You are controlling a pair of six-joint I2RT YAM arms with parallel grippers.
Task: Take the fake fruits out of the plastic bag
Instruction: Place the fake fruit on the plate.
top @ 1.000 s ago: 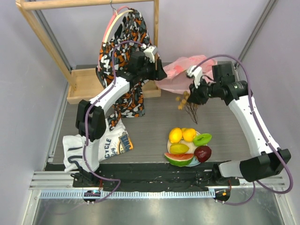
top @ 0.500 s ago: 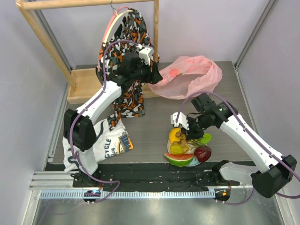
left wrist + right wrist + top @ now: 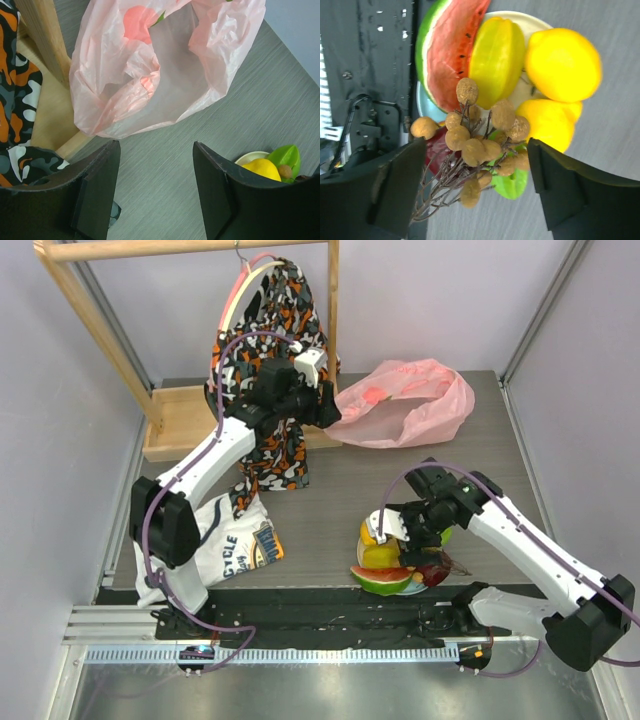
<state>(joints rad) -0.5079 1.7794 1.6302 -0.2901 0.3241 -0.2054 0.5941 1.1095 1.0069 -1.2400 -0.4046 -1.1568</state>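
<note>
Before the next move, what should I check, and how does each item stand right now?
1. Right gripper open, jaws clear of the longan bunch: ok.
2. That bunch set down on the loaded plate: ok.
3. Left gripper open, holding nothing: ok.
4. Plastic bag emptied: cannot tell; only part of its inside shows.

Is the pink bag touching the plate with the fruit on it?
Apart. The left wrist view shows a broad stretch of bare grey table between the pink bag and the plate.
</note>
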